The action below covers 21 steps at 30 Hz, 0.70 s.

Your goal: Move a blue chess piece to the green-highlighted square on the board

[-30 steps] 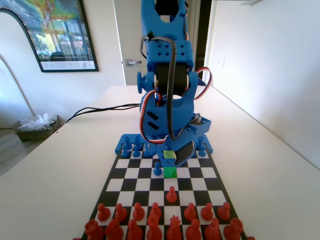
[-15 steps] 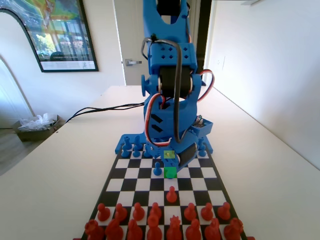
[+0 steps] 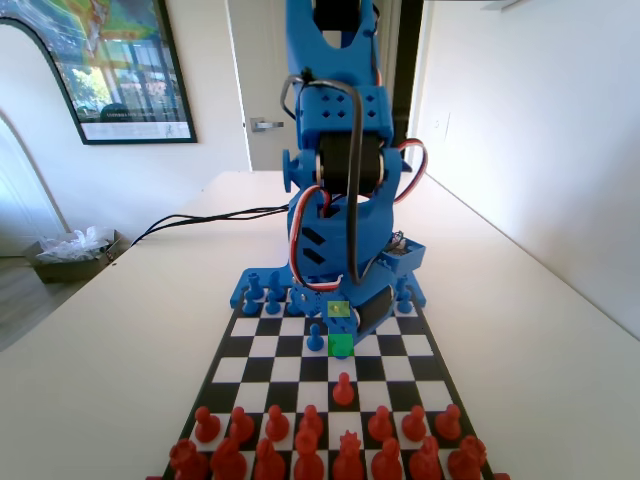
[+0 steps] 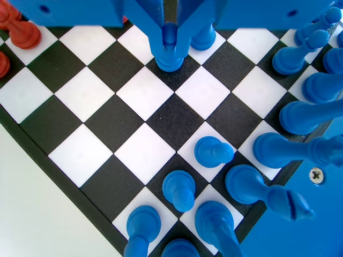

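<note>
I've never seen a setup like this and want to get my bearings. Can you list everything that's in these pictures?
Board: one, black-and-white checks with a black rim, on the table.
Green-highlighted square: one, bright green, mid-board in the fixed view; a duller yellow-green square lies just behind it.
Blue chess piece: one pawn, standing between the gripper's jaws in the wrist view.
Other blue pieces: many, at the arm's end of the board; one pawn stands left of the green square.
Red pieces: two rows at the near end in the fixed view, one pawn advanced.
Table: one, white.
Framed picture: one, on the left wall.
Blue arm: one, at the far end.
Gripper: one, blue, jaws closed around the pawn.
</note>
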### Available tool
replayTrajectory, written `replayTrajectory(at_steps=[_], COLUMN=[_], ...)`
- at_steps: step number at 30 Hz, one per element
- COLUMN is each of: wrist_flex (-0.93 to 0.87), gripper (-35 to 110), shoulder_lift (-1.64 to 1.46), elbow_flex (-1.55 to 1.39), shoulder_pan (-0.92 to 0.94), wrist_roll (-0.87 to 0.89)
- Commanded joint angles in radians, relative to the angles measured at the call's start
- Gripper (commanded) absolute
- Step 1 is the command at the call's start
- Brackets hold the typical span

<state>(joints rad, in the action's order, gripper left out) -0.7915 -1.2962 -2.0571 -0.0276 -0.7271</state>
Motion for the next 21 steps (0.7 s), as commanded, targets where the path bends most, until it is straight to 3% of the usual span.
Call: replayTrajectory(at_steps=[1,21], wrist_flex=[-0.002,-0.097], gripper=[3,10], shoulder_lift=[-0.035,-0.100], elbow_flex=[-0.014,0.057], shoulder_pan=[-0.009,0.003], wrist_roll=[-0.012,-0.020])
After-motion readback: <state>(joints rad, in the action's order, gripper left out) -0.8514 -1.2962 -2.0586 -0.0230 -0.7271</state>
